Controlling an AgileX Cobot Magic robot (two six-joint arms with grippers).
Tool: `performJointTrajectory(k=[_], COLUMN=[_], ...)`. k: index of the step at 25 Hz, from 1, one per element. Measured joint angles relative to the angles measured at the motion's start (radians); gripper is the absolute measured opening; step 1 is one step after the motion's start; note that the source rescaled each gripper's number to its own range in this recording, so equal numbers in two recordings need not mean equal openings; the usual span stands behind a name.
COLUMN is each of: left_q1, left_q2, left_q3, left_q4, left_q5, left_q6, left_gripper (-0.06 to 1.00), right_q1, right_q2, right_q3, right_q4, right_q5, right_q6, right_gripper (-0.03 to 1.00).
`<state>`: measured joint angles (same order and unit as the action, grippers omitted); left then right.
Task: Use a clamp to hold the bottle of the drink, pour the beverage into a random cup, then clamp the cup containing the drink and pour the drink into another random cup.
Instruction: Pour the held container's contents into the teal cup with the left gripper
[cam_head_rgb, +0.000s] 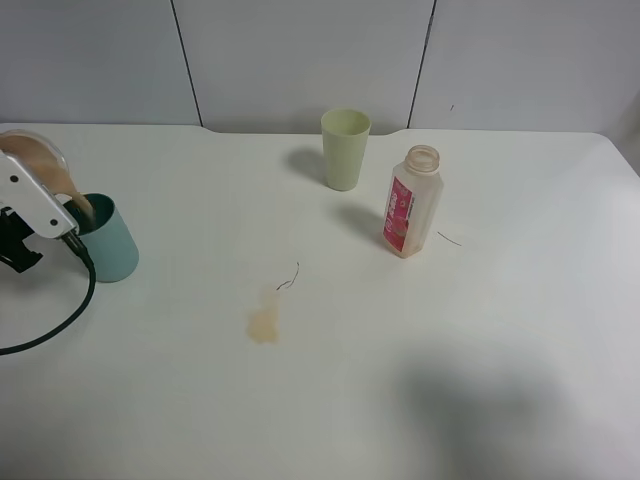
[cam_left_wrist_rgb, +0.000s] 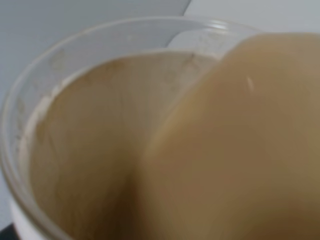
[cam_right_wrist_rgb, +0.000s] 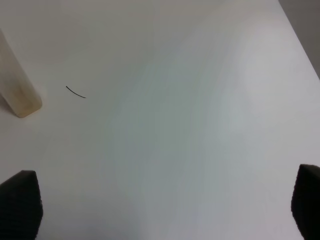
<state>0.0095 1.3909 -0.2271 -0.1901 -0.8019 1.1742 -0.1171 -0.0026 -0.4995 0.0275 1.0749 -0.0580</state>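
Step in hand: second pour, clear cup (cam_head_rgb: 32, 155) into teal cup (cam_head_rgb: 108, 240). Left jaws are pressed in on the clear cup, which is tipped over with its lip just above the teal cup's rim. A thin stream of tan drink (cam_head_rgb: 76, 192) drops from the lip into the teal cup, off to the right of the jaws. Left wrist view: drink is pooled against the low side of the clear wall and a film coats the rest. A good share is judged not yet out. Right jaws are spread wide, pinching nothing, over bare worktop (cam_right_wrist_rgb: 165, 100). The bottle (cam_head_rgb: 411, 200) is just off to one side of them, upright, uncapped and seemingly drained. Green cup (cam_head_rgb: 345, 148) stands beyond the bottle, apart from both pairs of jaws. Tan splash (cam_head_rgb: 264, 325) on the worktop, well apart from the left jaws, warns what a hasty tilt costs. To do it well: raise the tilt slowly so the stream runs narrow and lands inside the teal rim, not on its edge. Hold the lip close over the mouth without touching it. Grip firmly, since the thin clear wall may flex and slip. Wait for drips before righting. The teal cup looks light, and a knock could tip it.
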Motion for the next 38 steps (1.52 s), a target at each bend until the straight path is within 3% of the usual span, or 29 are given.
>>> performJointTrajectory(k=[4,29,38], left_q1=[0.000,0.000,0.000], left_q2=[0.000,0.000,0.000], left_q3=[0.000,0.000,0.000], left_q4=[-0.010,-0.013,-0.013], left_q5=[0.000,-0.014,-0.029], left_q6=[0.094,0.115,0.182], left_gripper=[0.03,0.03,0.03], right_q1=[0.000,0.000,0.000], right_q2=[0.000,0.000,0.000], right_q3=[0.000,0.000,0.000], right_q4=[0.000,0.000,0.000], right_q5=[0.000,0.000,0.000], right_q6=[0.000,0.000,0.000], right_gripper=[1.00,1.00,1.00])
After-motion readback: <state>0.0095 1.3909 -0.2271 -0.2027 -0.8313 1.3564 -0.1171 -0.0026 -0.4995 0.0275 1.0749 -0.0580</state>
